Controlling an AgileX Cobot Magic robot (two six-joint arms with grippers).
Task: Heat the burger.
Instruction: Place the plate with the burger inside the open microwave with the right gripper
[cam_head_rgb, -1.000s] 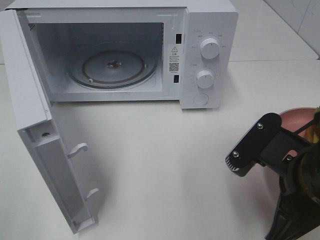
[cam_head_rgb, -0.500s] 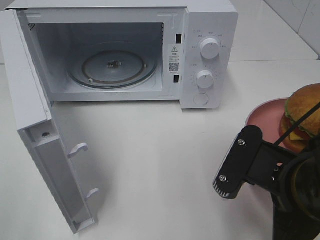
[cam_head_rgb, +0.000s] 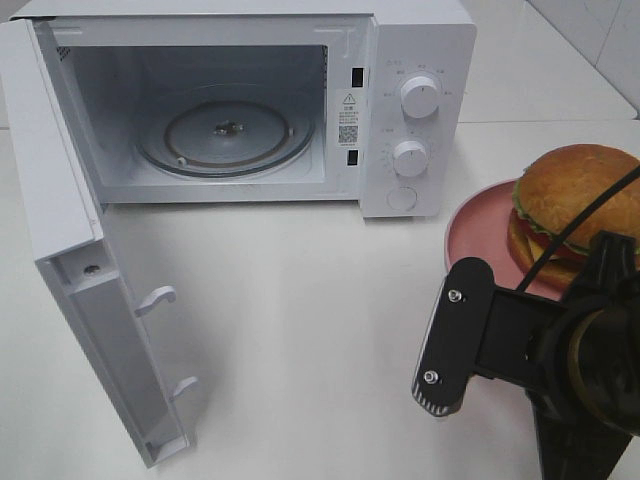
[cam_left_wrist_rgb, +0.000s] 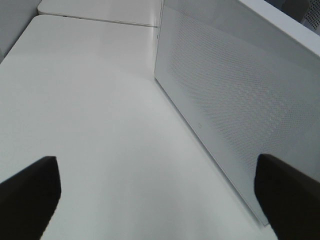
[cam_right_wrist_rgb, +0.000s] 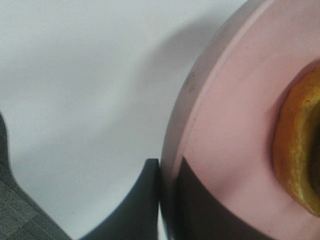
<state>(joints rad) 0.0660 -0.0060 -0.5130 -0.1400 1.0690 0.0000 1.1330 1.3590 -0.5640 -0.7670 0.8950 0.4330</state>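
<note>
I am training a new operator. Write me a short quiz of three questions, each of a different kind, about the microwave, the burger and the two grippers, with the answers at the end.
1. True or false: the door of the microwave is shut.
2. The burger lies on the pink plate. What does the right gripper clamp? A) the burger's bun B) the plate's rim C) the microwave's door
3. Fill the gap: the left gripper is ____ and holds nothing.

Key: 1 false; 2 B; 3 open.
</note>
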